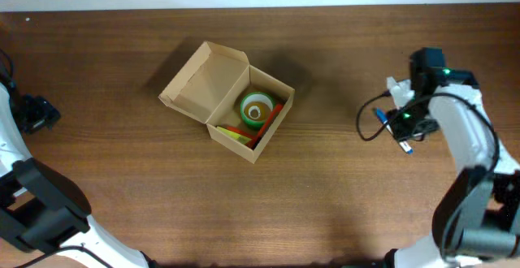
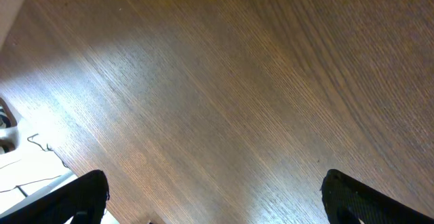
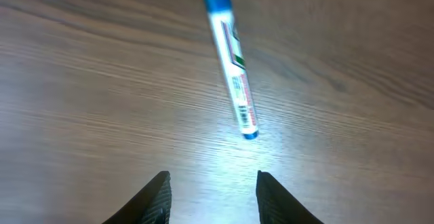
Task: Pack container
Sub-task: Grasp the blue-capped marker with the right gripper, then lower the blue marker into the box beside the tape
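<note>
The container (image 1: 185,89) is a tan cardboard box at the table's centre, its flap lid open to the upper left. Inside it lie a green tape roll (image 1: 257,107), a red item (image 1: 272,122) and a yellow item (image 1: 231,134). My right gripper (image 3: 211,180) is open and empty, low over the table at the right (image 1: 402,122). A white pen with a blue cap (image 3: 234,75) lies on the wood just ahead of its fingers. My left gripper (image 2: 213,183) is open wide and empty over bare wood at the far left (image 1: 36,112).
A black cable (image 1: 366,126) loops beside the right arm. The table's far edge (image 1: 260,8) runs along the top. Part of the left arm's white base (image 2: 20,176) shows at the left of the left wrist view.
</note>
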Tool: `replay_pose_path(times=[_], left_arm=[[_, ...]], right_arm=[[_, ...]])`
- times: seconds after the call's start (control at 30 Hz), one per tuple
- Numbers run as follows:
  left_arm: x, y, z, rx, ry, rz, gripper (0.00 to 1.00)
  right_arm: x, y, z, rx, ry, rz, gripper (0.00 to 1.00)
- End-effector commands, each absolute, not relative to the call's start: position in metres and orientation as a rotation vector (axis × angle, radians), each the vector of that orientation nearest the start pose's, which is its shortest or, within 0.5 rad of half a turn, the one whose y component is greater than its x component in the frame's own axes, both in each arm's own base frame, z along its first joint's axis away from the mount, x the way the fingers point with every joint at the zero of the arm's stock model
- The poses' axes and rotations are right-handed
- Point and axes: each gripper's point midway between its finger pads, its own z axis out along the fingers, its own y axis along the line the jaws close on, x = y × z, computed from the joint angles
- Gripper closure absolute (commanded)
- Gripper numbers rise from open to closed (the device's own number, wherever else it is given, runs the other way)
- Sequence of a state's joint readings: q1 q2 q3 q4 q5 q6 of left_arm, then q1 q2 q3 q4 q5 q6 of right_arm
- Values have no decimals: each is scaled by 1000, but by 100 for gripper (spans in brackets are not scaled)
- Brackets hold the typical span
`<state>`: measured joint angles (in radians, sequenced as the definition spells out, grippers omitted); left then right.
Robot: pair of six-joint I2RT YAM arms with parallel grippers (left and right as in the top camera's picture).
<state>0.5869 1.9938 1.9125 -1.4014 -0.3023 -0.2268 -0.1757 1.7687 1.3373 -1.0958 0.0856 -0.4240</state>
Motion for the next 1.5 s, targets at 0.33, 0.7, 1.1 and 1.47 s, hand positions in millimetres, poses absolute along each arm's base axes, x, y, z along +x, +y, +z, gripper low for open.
replay_pose_path(times=[0.33, 0.7, 1.1, 1.47], left_arm=[[300, 264, 165, -1223, 2799, 493, 0], [300, 264, 165, -1223, 2799, 493, 0], [300, 264, 165, -1223, 2799, 493, 0], [300, 264, 165, -1223, 2799, 493, 0]], right_arm=[[342, -99, 51, -579, 3029, -8, 51], [356, -83, 16, -724, 3030, 11, 47], [353, -75, -11, -754, 3087, 38, 59], [412, -60, 53, 18, 3018, 207, 96]])
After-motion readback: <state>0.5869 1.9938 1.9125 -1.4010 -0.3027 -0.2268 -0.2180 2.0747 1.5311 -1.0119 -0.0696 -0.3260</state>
